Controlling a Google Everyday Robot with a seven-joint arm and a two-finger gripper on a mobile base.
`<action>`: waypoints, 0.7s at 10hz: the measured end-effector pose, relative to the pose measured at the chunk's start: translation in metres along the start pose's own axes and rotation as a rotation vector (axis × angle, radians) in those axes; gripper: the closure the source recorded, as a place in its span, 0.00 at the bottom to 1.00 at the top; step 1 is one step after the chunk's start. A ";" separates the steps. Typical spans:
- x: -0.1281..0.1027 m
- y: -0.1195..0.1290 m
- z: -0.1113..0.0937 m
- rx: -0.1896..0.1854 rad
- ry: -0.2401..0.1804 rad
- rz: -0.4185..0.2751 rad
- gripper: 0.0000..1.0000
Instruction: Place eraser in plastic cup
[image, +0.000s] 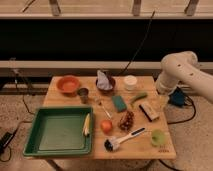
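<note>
Green tray (54, 134) with banana (86, 125), orange bowl (68, 84), teal sponge (119, 103), white tub (130, 82), dish brush (122, 139), perhaps dark grapes (126, 121)
</note>
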 end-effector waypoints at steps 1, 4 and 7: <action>0.000 0.002 0.021 -0.006 0.008 0.027 0.20; -0.002 0.000 0.064 -0.024 0.036 0.172 0.20; 0.003 -0.012 0.084 -0.054 0.061 0.397 0.20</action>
